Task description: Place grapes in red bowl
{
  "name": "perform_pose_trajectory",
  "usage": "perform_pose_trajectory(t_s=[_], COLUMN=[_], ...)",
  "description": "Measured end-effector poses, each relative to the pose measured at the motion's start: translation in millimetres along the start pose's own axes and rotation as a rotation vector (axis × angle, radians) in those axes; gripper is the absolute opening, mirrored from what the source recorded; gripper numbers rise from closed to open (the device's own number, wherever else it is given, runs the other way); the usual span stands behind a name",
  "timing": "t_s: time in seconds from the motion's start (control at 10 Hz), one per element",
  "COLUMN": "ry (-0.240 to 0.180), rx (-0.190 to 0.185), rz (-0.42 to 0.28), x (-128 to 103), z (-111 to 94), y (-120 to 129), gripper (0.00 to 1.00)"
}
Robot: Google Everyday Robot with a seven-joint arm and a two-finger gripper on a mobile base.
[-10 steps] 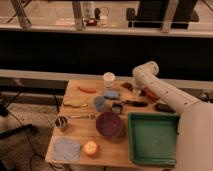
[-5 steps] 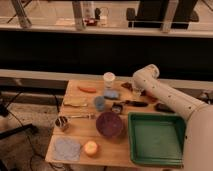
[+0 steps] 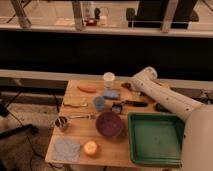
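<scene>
On the table (image 3: 82,132), the gripper (image 3: 131,91) hangs at the far edge, just beside the grapes (image 3: 125,86). I cannot tell whether it is open or closed. It should take the bunch mid-length, lift clear, then cross to the red bowl (image 3: 90,147) just left of the green tray.

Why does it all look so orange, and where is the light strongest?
Camera view: warm, dim light tints the wooden table orange; the white cup and the white arm shine brightest; the gripper, below the bend of the arm at the far edge, sits shadowed.

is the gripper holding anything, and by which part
Cannot tell. The gripper is low over the table's far edge, right of the white cup; no hold shows.
</scene>
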Motion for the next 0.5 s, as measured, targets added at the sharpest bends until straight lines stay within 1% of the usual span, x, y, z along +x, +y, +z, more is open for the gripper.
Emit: perform_pose_trajectory(t_s=[0.4,0.5], ry=[0.020,0.022], rx=[-0.017,-0.017], rz=[0.053,0.058], x=[13,13], z=[22,25], y=[-7,-9], gripper=[0.80,0.80])
